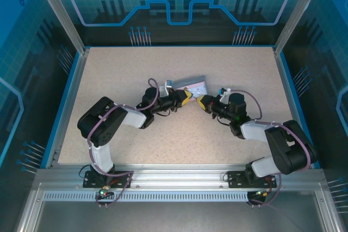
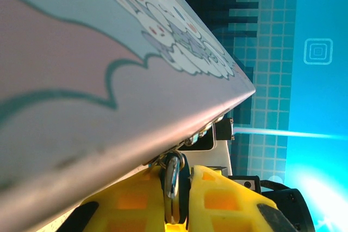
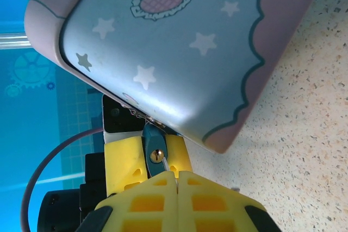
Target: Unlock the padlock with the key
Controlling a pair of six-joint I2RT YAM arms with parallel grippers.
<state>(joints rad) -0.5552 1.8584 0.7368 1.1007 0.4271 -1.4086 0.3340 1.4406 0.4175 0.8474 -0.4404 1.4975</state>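
Your left gripper (image 1: pixel 186 98) is clamped on the padlock (image 3: pixel 156 156). From the right wrist you see its yellow fingers (image 3: pixel 124 161) on either side of the small dark body, with the brass keyhole facing the camera. From the left wrist, the lock shows as a silvery sliver pinched between those same pads.

Your right gripper (image 3: pixel 175 177) has its fingers pressed flat together, with the tips just below the keyhole, at about 5 o'clock from it. You cannot tell whether the key sits between them.

The padlock sits at the lower edge of the pale blue tin (image 3: pixel 179 52), which is printed with stars and a heart and lies at 12 o'clock from the lock.

From above, the two grippers meet nose to nose over the middle of the speckled table (image 1: pixel 163 139). The left arm reaches in from 8 o'clock and the right from 4 o'clock, with the tin just beyond them at 12 o'clock.
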